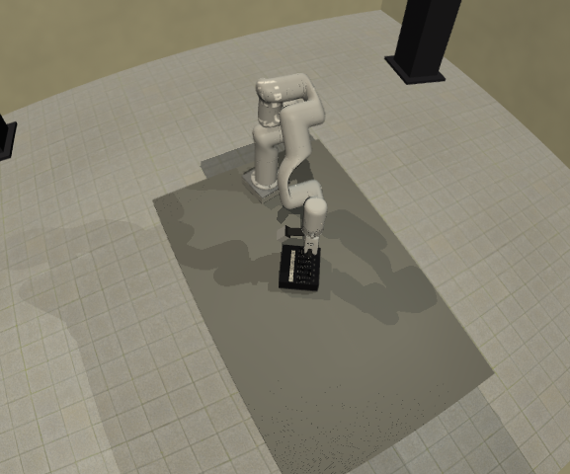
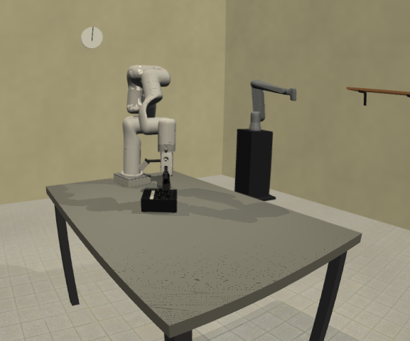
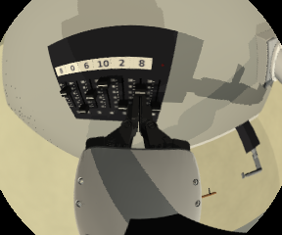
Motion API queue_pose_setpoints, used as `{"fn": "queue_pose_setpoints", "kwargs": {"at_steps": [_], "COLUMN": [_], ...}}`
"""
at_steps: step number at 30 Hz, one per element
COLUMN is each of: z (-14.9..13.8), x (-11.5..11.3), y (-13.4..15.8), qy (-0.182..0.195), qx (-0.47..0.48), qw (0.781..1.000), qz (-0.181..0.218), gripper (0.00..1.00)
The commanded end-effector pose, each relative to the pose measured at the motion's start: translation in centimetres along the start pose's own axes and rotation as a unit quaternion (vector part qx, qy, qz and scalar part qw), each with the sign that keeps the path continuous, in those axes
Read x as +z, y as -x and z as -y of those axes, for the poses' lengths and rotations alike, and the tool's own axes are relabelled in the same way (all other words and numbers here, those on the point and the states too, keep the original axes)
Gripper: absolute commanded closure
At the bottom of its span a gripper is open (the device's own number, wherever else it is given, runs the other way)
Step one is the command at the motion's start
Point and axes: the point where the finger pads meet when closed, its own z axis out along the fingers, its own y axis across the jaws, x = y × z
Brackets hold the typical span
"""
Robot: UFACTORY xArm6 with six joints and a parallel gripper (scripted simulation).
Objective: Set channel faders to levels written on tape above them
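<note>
The black lighting desk point(image 1: 299, 268) stands on its feet on the grey table; it also shows in the exterior view point(image 2: 158, 199) and the wrist view point(image 3: 112, 81). A pale tape strip point(image 3: 102, 66) along its top reads 8, 0, 6, 10, 2, 8. Below the tape are several fader slots with small caps point(image 3: 105, 94); their levels are too small to read. My gripper point(image 3: 139, 103) is shut, fingers pressed together, its tips down on the desk's faders towards the right side, under the 8. The fader cap there shows just beyond its tips.
The arm's base point(image 1: 264, 186) stands on the table behind the desk. A second grey arm on a black pedestal point(image 2: 253, 161) stands off the table to the right. A wooden shelf point(image 2: 384, 91) hangs on the right wall.
</note>
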Motion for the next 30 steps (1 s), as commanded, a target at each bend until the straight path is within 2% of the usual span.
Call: {"fn": "queue_pose_setpoints", "kwargs": {"at_steps": [1,11,23,30], "z": [0.1,0.1,0.1,0.1], "x": [-0.1,-0.4,-3.5,-4.1], "y": [0.3,0.3,0.3,0.3], "qy": [-0.002,-0.002,-0.002,-0.002], "qx": [0.0,0.0,0.0,0.0], "qw": [1.0,1.0,1.0,1.0], "qz": [0.001,0.001,0.001,0.001], "gripper": [1.0,1.0,1.0,1.0]}}
